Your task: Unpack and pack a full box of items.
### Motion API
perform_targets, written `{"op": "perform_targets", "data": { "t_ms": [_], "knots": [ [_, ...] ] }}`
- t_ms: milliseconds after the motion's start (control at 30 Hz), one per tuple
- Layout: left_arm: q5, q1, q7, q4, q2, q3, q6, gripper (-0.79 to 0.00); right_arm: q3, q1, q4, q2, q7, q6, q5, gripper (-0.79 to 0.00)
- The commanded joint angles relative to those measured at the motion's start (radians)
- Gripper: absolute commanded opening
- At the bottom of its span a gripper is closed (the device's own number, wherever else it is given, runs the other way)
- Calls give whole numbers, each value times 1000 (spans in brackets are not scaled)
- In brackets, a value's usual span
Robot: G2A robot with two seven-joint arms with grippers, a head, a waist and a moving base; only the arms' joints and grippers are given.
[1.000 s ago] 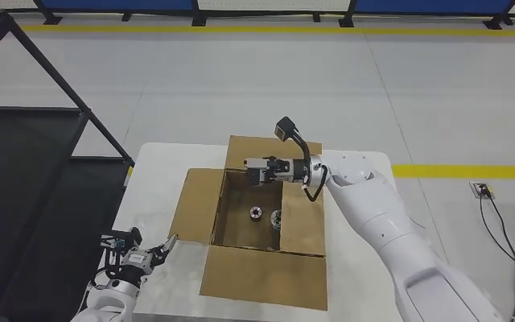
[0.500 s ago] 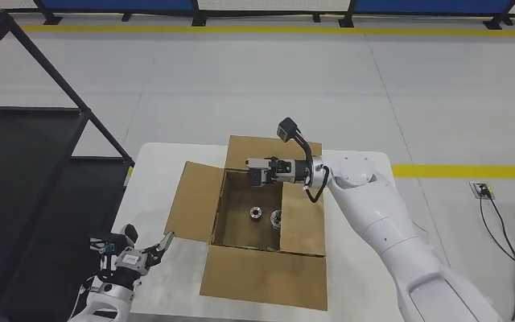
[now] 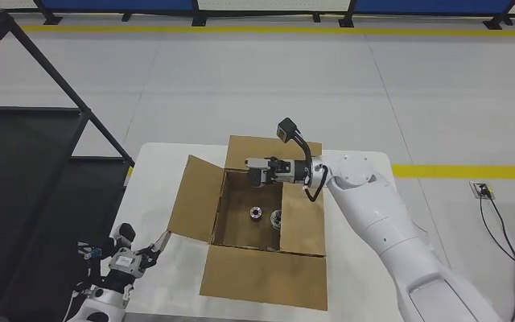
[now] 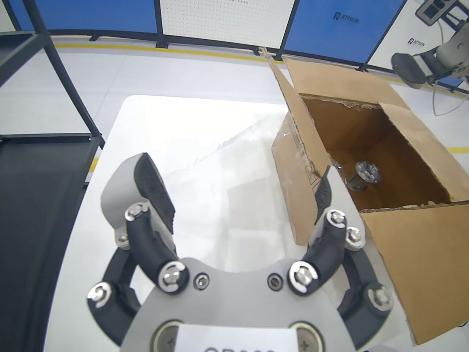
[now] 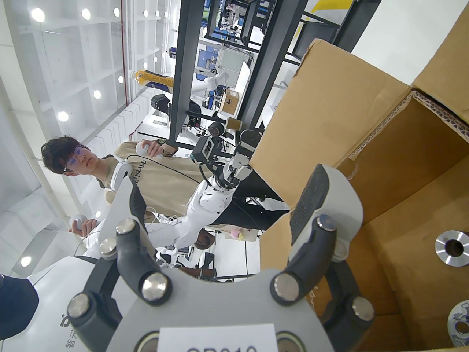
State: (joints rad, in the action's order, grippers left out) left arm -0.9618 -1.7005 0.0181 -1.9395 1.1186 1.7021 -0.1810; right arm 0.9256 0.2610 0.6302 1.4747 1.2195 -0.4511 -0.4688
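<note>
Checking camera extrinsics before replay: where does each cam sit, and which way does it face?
Top view: above the arms, looking down on the table, the open box and both arms.
Left wrist view: behind the open left claw, facing across the table at the box's side and inside.
Right wrist view: behind the open right claw over the box, facing across it at a raised flap and the room.
Shared: all three show the box and metal parts inside.
</note>
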Motion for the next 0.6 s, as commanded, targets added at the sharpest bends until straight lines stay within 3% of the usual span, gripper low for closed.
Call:
{"op": "perform_targets", "data": {
  "t_ms": [0,367,567],
  "knots": [
    [14,-3,2,-2,1,9,-7,0,0,-2,-3,1,0,0,1,0],
    [59,-52,90,-83,7,53,-57,0,11,-9,-21,1,-3,-7,10,0],
    [69,-66,75,-203,5,84,-142,0,53,-4,-4,-21,-18,-48,34,0]
  ]
}}
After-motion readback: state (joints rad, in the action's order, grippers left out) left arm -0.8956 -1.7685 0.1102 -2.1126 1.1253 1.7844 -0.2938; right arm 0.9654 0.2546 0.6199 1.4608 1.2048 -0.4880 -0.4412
